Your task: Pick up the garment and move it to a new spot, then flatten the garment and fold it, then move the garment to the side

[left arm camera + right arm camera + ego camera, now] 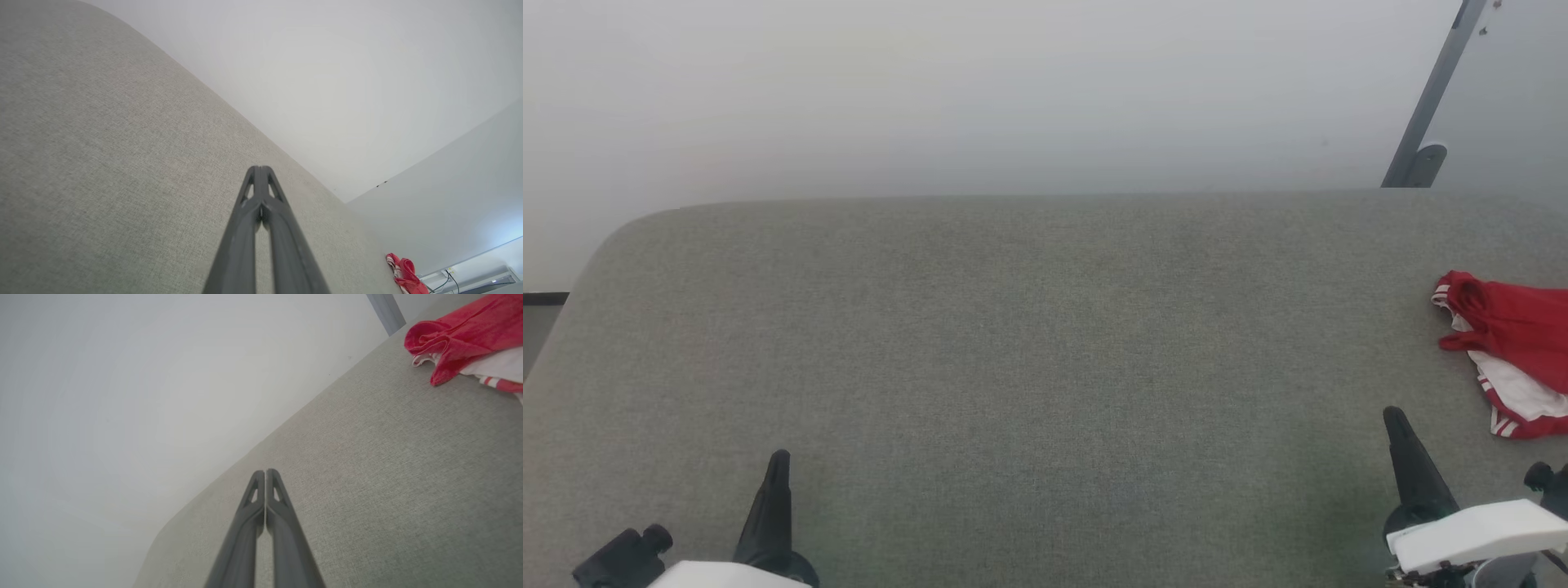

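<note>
Left jaws and right jaws both pressed shut, gripping nothing, poised over grey woven-fabric worktop [1013,343]. Garment [1507,335], a bright red thin-fabric T-shirt with white sleeve ends and red-white stripe bands, sits bunched just ahead and to right of right jaws, well apart from left jaws, way off to their right. Progress? Honestly hard call: heap at worktop's side fits shirt waiting for pickup, also fits shirt set aside after fold. Visible bit looks lumpy, not neat; rest cut off.

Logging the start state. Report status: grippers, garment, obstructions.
Left gripper shut, empty. Right gripper shut, empty. Garment crumpled at far right, untouched. Grey fabric surface between it and right gripper.
</note>
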### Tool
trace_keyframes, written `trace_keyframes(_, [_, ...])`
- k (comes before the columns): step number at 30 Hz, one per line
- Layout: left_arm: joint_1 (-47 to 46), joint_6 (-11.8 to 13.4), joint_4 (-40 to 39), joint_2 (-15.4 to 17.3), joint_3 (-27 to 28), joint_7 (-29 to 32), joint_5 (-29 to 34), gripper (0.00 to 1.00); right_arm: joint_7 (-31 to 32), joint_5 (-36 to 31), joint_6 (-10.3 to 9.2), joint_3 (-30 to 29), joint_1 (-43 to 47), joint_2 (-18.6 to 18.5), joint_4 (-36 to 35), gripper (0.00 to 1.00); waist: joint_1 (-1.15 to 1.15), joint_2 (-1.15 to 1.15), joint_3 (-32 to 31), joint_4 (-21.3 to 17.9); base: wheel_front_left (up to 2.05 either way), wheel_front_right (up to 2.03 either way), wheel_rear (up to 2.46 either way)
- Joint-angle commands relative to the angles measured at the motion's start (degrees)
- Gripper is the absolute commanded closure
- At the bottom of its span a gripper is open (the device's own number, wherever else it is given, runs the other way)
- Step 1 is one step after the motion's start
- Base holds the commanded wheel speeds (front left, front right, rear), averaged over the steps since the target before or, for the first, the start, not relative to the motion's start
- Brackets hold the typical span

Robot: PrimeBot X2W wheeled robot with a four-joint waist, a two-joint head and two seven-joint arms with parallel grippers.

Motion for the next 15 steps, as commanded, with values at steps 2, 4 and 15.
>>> trace_keyframes(2, [-1.85, -0.05, -0.2, 0.06, 0.27, 0.72, -2.64, 1.0, 0.51, 2.47, 0.01, -0.27, -1.79, 0.11, -0.31, 1.0, 0.0, 0.0, 0.04, -0.04, 0.0, 0.0, 0.0])
trace_keyframes(4, [-2.23, -0.06, -0.01, -0.03, 0.29, 1.11, -3.94, 1.0, 0.79, 3.75, 0.01, -0.36, -2.06, 0.24, -0.06, 1.0, 0.0, 0.0, 0.07, -0.07, 0.0, 0.0, 0.0])
trace_keyframes(15, [-4.01, -0.07, 1.07, -0.47, 0.43, 3.08, -11.02, 1.0, 2.14, 10.24, 0.02, -0.83, -3.43, 0.93, 1.12, 1.0, 0.0, 0.0, 0.23, -0.23, 0.0, 0.0, 0.0])
